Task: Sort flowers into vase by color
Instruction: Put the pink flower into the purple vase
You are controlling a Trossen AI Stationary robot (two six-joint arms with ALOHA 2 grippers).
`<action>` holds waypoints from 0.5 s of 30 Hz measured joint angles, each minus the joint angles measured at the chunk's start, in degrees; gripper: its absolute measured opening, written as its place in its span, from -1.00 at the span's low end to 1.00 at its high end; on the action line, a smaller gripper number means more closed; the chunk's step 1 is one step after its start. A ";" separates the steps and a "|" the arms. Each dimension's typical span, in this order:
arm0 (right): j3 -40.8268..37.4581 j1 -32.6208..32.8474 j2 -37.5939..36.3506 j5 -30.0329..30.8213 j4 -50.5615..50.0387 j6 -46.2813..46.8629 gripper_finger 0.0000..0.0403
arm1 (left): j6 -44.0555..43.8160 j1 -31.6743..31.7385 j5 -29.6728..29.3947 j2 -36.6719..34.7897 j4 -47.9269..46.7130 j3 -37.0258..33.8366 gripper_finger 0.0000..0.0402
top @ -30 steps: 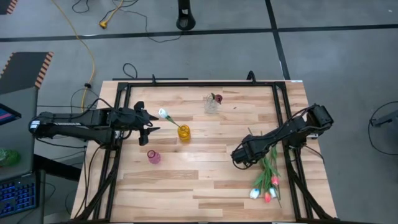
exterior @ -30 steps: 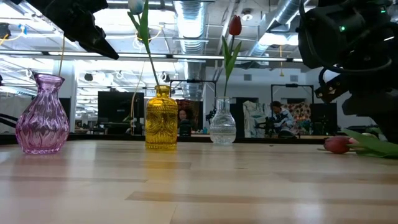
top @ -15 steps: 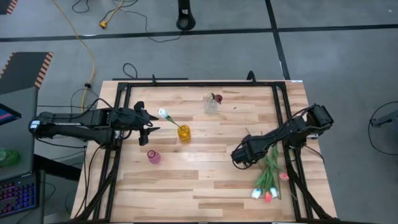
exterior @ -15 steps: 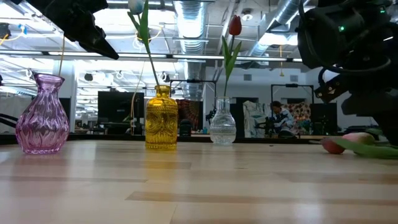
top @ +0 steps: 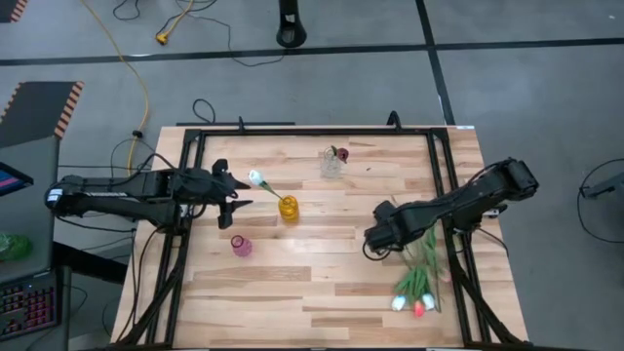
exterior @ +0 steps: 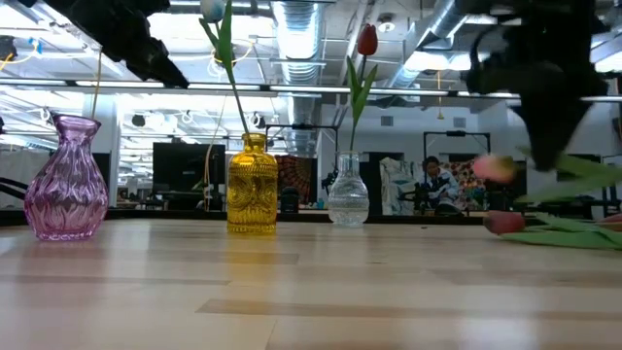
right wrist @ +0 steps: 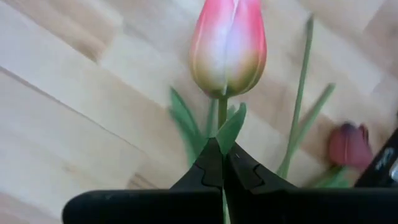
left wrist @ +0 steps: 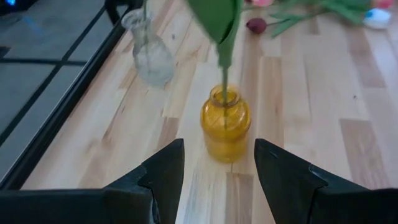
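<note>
**Right gripper pinching a pink tulip by the stem**

High view: the right gripper (top: 382,234) is hovering at about 4 o'clock from the table's centre, just beside the pile of flowers (top: 417,285) lying toward 5 o'clock. The left gripper (top: 234,192) is waiting at 9 o'clock, near the yellow vase (top: 289,208), which is holding a white tulip (top: 255,178). The pink vase (top: 241,246) is standing at 7 o'clock from the yellow one, and the clear vase (top: 332,164) with a dark red tulip (top: 341,154) is sitting toward 12 o'clock.

Low view: a pink tulip (exterior: 497,168) is hanging above the wooden table (exterior: 292,292), over the green stems resting at 3 o'clock.

Left wrist view: the left gripper's fingers (left wrist: 163,171) are standing wide apart, gripping nothing, with the yellow vase ahead between them.

Right wrist view: the right gripper's fingertips (right wrist: 211,163) are closing tight on the pink tulip's stem just below its head, which is pointing toward 12 o'clock.
</note>
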 joint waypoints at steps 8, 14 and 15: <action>2.55 0.02 -6.77 9.77 4.56 -1.24 -0.89 | 0.83 -0.02 2.59 0.00 3.18 0.00 -0.09; 2.55 0.02 -10.43 13.56 16.61 -9.16 -0.89 | 0.74 -0.02 5.95 -0.02 3.38 0.00 -0.09; 2.55 0.02 -10.81 13.94 19.11 -10.98 -0.89 | 0.74 -0.02 6.86 -0.04 3.47 0.00 -0.09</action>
